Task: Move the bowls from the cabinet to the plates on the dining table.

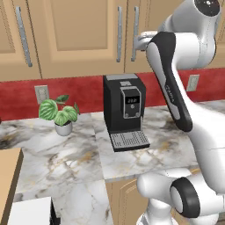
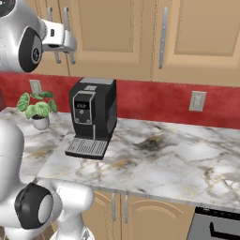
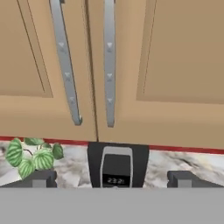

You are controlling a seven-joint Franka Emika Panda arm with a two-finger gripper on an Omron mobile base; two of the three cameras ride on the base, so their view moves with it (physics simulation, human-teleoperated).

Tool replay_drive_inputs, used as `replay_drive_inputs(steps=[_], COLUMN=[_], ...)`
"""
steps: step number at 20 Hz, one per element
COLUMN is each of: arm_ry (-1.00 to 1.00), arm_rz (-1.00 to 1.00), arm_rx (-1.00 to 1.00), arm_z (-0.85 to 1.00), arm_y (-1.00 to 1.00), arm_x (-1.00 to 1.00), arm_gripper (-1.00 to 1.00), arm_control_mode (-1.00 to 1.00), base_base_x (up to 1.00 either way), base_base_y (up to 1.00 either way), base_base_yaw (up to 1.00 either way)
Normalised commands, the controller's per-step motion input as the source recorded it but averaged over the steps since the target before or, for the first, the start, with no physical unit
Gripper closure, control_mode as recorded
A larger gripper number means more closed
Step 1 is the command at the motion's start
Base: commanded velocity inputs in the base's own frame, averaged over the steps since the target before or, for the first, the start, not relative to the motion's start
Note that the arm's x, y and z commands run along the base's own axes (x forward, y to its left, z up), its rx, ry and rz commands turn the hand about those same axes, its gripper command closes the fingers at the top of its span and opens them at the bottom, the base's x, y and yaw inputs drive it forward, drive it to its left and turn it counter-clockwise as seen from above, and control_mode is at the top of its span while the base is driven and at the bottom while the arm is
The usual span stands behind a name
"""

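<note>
The cabinet (image 3: pixel 131 65) fills the wall straight ahead of the tool (image 3: pixel 111 180), its two doors closed, so no bowls can be seen. Its two long silver handles (image 3: pixel 109 65) stand side by side just ahead of the tool and above it, flanking the seam between the doors. The tool (image 1: pixel 139 41) is raised close to those handles without touching them, its fingers (image 3: pixel 39 179) spread wide apart and holding nothing. Below the tool, a black coffee machine (image 1: pixel 124 110) stands on the marble tabletop (image 2: pixel 164 159) against the red backsplash (image 2: pixel 150 101). A small potted plant (image 1: pixel 59 115) sits below and to the tool's left.
</note>
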Motion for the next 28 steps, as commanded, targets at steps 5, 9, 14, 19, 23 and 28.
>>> replay_drive_inputs(steps=[5, 9, 14, 19, 23, 28], arm_ry=[0.01, 0.01, 0.01, 0.00, 0.00, 0.00], arm_rz=[0.00, 0.00, 0.00, 0.00, 0.00, 0.00], arm_rx=[0.00, 0.00, 0.00, 0.00, 0.00, 0.00], arm_z=[0.00, 0.00, 0.00, 0.00, 0.00, 0.00], arm_y=[0.00, 0.00, 0.00, 0.02, 0.07, 0.12], arm_x=[0.63, 0.46, 0.26, 0.20, 0.11, 0.02], arm_gripper=[-1.00, -1.00, -1.00, -1.00, -1.00, -1.00], arm_control_mode=[-1.00, -1.00, -1.00, -1.00, -1.00, -1.00], base_base_x=[0.00, 0.00, 0.00, 0.00, 0.00, 0.00], base_base_y=[0.00, 0.00, 0.00, 0.00, 0.00, 0.00], base_base_yaw=[0.00, 0.00, 0.00, 0.00, 0.00, 0.00])
